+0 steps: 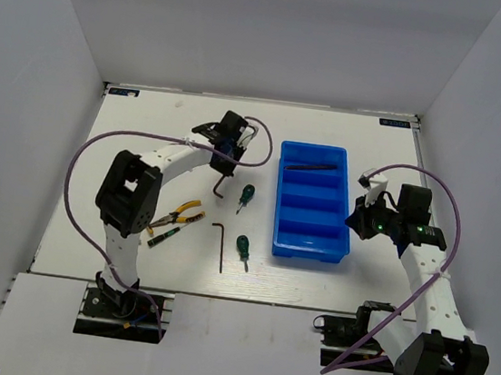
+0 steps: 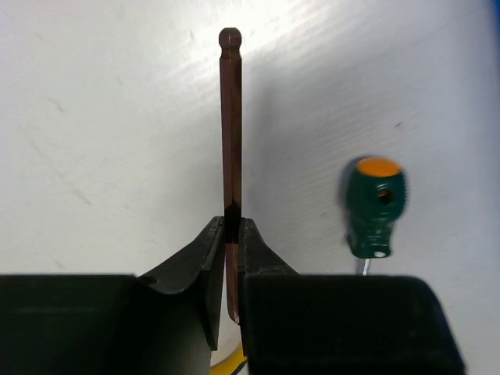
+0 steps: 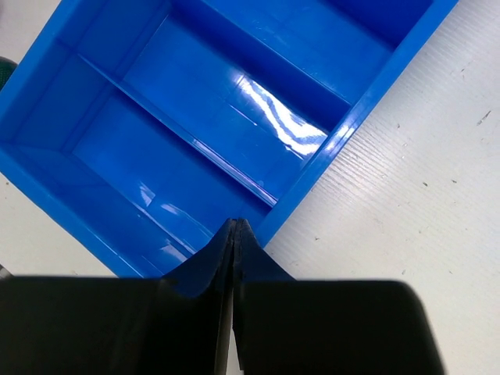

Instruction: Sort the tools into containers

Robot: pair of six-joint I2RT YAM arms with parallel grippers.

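Observation:
My left gripper [image 1: 226, 159] is shut on a thin dark L-shaped hex key [image 1: 222, 184], held above the table left of the blue tray [image 1: 313, 224]. In the left wrist view the key [image 2: 230, 125] sticks out from between the closed fingers [image 2: 232, 226]. One hex key [image 1: 310, 167] lies in the tray's far compartment. Another hex key [image 1: 221, 246] lies on the table. Two green-handled screwdrivers [image 1: 246, 195] [image 1: 243, 245] lie left of the tray; one also shows in the left wrist view [image 2: 376, 205]. My right gripper [image 1: 361, 221] is shut and empty over the tray's right rim [image 3: 359, 117].
Yellow-handled pliers [image 1: 179, 214] and a slim dark-green tool [image 1: 162, 236] lie by the left arm's elbow. White walls enclose the table on the left, right and far sides. The tray's three nearer compartments hold nothing.

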